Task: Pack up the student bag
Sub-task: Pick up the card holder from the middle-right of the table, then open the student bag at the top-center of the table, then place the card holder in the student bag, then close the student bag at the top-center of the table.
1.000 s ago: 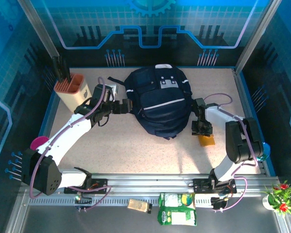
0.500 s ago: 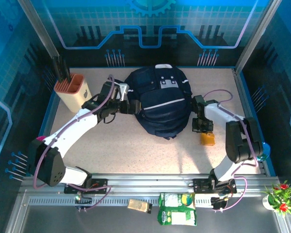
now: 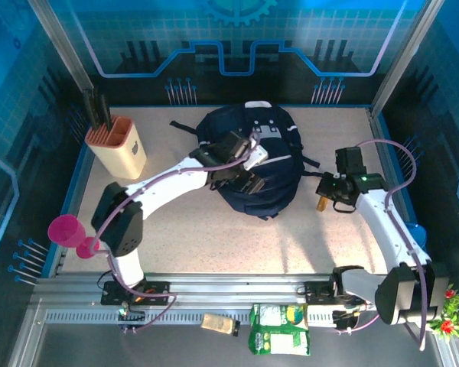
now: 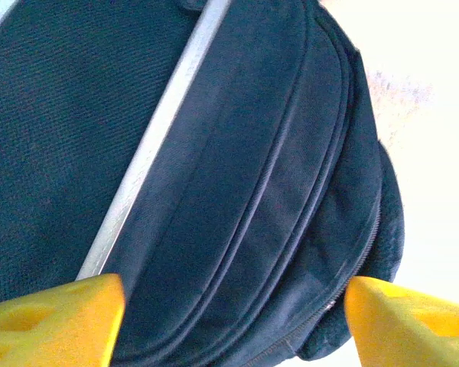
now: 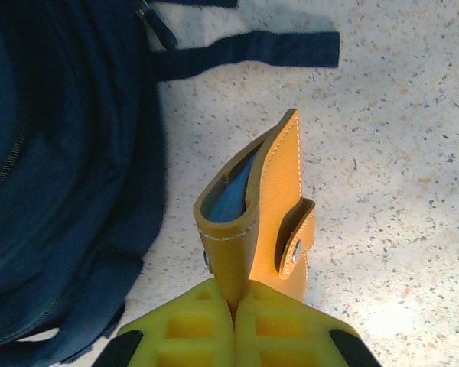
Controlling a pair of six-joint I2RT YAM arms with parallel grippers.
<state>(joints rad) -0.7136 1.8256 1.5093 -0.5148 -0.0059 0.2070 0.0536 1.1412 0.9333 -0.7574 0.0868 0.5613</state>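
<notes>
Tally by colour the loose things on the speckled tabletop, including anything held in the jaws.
Navy: 1, the backpack
Orange: 1, the pouch
Beige: 1, the holder
Pink: 1, the cup at the left edge
Blue: 1, the cup at the right edge
Total: 5

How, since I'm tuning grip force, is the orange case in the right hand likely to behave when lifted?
Probably fairly stiff: the orange case holds its shape above the right hand, pinched by one edge. Likely light, as that thin pinch seems enough to hold it. Its smooth stitched skin may pivot or slip between the shut fingers.
</notes>
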